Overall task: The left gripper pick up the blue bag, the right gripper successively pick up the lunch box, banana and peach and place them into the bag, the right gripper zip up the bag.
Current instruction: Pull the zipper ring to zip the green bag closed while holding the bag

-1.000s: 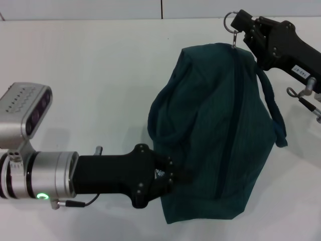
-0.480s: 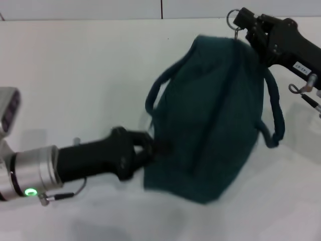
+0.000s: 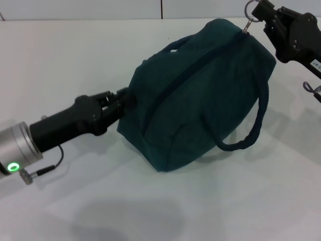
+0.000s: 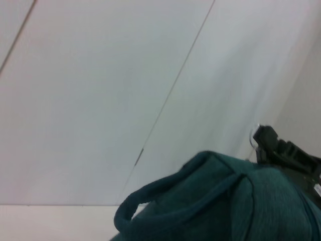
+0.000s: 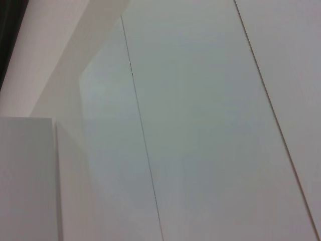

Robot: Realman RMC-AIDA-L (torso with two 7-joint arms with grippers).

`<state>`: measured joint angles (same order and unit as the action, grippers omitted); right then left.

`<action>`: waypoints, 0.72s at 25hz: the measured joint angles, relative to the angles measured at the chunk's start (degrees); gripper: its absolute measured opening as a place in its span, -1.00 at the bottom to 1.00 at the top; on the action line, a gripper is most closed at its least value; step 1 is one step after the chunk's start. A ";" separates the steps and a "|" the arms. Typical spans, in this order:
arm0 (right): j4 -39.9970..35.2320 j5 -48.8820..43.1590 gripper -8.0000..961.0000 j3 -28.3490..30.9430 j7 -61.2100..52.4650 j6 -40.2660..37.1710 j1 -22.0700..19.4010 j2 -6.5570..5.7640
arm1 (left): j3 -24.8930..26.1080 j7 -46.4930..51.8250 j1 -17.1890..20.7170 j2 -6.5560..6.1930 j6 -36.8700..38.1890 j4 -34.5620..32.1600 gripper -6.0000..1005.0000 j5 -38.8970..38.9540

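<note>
The blue bag (image 3: 200,95) is held between both arms over the white table (image 3: 75,55), its zipper line closed along the top. My left gripper (image 3: 125,99) is shut on the bag's near-left end. At the far right, my right gripper (image 3: 262,11) is shut on the ring zipper pull (image 3: 250,11) at the bag's other end. One handle (image 3: 251,135) hangs off the right side. The left wrist view shows the bag (image 4: 241,211) close up and the right gripper (image 4: 261,138) beyond it. The lunch box, banana and peach are out of view.
Bare white tabletop surrounds the bag, with a pale wall (image 3: 100,9) behind its far edge. Loose cables (image 3: 311,90) hang by the right arm. The right wrist view shows only wall panels (image 5: 200,125).
My left gripper has moved away and to the left with the bag's end. The bag has swung round and now lies diagonally. My right gripper has shifted right and up with the zipper pull.
</note>
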<state>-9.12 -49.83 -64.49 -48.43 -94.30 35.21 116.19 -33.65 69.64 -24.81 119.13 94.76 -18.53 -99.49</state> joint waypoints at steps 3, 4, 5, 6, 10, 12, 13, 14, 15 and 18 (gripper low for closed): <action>0.09 -0.09 -0.97 -0.08 0.00 0.05 -0.02 0.00 | -0.13 1.55 -0.19 0.16 -0.01 -2.21 -0.64 0.00; 0.12 -0.13 -0.97 -0.09 0.00 0.05 -0.05 0.00 | -0.17 1.95 -0.31 0.14 -0.01 -2.75 -0.52 0.06; 0.19 -0.17 -0.97 -0.09 0.00 0.06 -0.07 0.00 | -0.22 2.66 -0.49 0.06 0.09 -3.57 -0.44 0.08; 0.33 -0.23 -0.97 -0.10 0.00 0.06 -0.07 0.00 | -0.26 3.33 -0.65 -0.03 0.25 -4.27 -0.35 0.08; 0.88 -0.29 -0.97 -0.12 0.00 0.59 0.36 0.00 | -0.68 8.48 -1.42 -0.11 1.94 -9.96 -0.01 -0.49; 0.89 -0.33 -0.97 -0.12 0.00 0.83 0.44 0.00 | -1.50 11.11 -1.81 -0.11 2.41 -12.09 0.16 -0.76; 0.91 -0.35 -0.97 -0.12 0.00 0.91 0.44 0.00 | -2.01 12.75 -2.09 -0.14 2.62 -13.47 0.24 -0.82; 0.92 -0.36 -0.97 -0.11 0.00 0.97 0.44 0.00 | -7.52 22.62 -4.05 -0.31 2.86 -22.46 0.33 -1.85; 0.96 -0.36 -0.97 -0.12 0.00 1.06 0.46 0.00 | -8.74 24.47 -4.50 -0.34 2.81 -24.30 0.32 -2.09; 1.00 -0.34 -0.97 -0.12 0.00 1.43 0.67 0.00 | -14.79 35.85 -6.74 -0.01 2.31 -37.34 0.30 -5.30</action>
<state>-8.13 -50.17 -64.60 -48.43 -92.87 35.88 116.19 -48.45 105.49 -31.56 119.12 97.07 -55.87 -104.79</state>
